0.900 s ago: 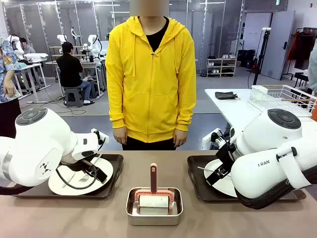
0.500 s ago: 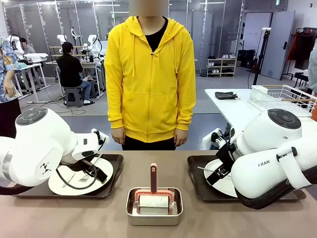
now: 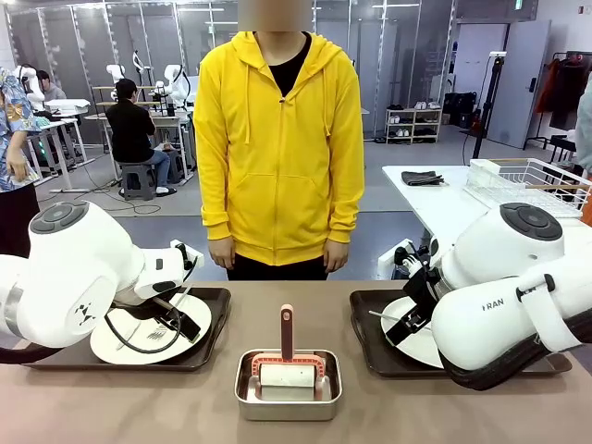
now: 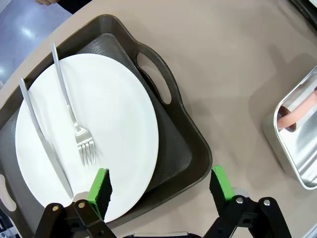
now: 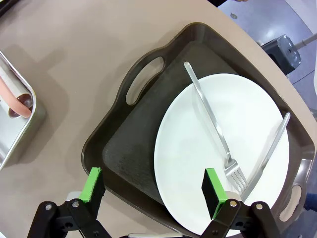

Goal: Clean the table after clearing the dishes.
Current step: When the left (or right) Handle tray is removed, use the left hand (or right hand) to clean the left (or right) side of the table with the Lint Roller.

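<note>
Trays (image 4: 190,134) seem rigid, plates (image 4: 114,124) breakable, cutlery (image 4: 85,146) loose; take the lower-frame rims. Left gripper (image 4: 159,187), right gripper (image 5: 152,187) gape wide, empty.

Matte taupe-brown tabletop (image 3: 185,407) carrying two dark brown rectangular trays with oval cut-out handles. Both lie flat and well apart: the left tray (image 4: 173,146) toward the robot's left end, the right tray (image 5: 131,148) toward its right end. Each holds one round white plate, set off-centre in its tray: left plate (image 4: 119,134), right plate (image 5: 188,158). On each plate lie silver cutlery side by side: left fork (image 4: 74,119) and left knife (image 4: 44,139); right fork (image 5: 210,119) and right knife (image 5: 270,148).
</note>
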`<control>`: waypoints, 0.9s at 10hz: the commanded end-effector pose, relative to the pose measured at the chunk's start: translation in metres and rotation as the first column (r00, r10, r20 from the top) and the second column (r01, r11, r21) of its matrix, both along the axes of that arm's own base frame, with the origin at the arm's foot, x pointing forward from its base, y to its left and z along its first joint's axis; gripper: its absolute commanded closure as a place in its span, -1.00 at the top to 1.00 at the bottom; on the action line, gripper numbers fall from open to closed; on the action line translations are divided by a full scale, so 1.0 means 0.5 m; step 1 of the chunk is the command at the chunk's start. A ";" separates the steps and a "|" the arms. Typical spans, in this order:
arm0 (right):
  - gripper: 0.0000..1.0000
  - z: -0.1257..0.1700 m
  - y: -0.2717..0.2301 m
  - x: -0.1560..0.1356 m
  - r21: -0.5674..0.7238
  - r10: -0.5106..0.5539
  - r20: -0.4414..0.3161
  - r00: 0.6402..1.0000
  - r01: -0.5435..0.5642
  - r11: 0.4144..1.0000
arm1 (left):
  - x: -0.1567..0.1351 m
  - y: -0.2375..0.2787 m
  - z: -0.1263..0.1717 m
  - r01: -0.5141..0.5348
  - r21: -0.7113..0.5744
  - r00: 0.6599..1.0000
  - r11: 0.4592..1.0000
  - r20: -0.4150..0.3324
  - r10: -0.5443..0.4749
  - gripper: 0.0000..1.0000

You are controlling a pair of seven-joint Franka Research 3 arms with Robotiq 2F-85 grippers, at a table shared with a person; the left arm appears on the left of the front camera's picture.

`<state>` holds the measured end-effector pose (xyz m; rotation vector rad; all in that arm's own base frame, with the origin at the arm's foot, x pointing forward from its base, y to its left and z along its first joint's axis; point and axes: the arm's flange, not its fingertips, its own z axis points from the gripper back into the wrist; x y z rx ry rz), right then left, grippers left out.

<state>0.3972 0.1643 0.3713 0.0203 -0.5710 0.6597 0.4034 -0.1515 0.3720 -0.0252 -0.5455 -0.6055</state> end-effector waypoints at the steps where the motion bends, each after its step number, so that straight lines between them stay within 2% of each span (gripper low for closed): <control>1: 1.00 0.017 0.005 -0.002 0.055 0.009 -0.034 0.999 -0.007 0.998 | 0.005 0.001 0.009 0.019 0.032 1.000 0.999 -0.010 -0.019 1.00; 2: 1.00 0.040 0.006 0.006 0.074 0.012 -0.050 0.999 -0.009 0.997 | 0.012 -0.002 0.032 0.027 0.006 0.999 1.000 -0.028 -0.027 1.00; 3: 1.00 0.063 0.002 0.022 0.067 0.034 -0.059 0.998 -0.030 0.997 | 0.029 -0.001 0.052 0.023 -0.039 0.995 0.999 -0.099 -0.027 1.00; 4: 1.00 0.094 0.000 0.041 0.076 0.065 -0.092 0.994 -0.058 0.995 | 0.048 0.005 0.073 0.053 -0.122 0.977 0.991 -0.197 -0.077 1.00; 5: 1.00 0.121 -0.002 0.063 0.128 0.096 -0.148 0.984 -0.077 0.989 | 0.068 0.016 0.090 0.039 -0.136 0.969 0.990 -0.236 -0.070 1.00; 6: 1.00 0.143 -0.008 0.087 0.202 0.145 -0.234 0.961 -0.098 0.974 | 0.086 0.030 0.113 0.059 -0.176 0.956 0.983 -0.272 -0.106 1.00; 7: 1.00 0.166 -0.024 0.108 0.278 0.174 -0.282 0.943 -0.093 0.956 | 0.099 0.046 0.139 0.100 -0.251 0.935 0.963 -0.308 -0.177 1.00; 9: 1.00 0.197 -0.081 0.137 0.461 0.278 -0.391 0.877 -0.074 0.885 | 0.125 0.110 0.180 0.117 -0.404 0.899 0.907 -0.345 -0.269 1.00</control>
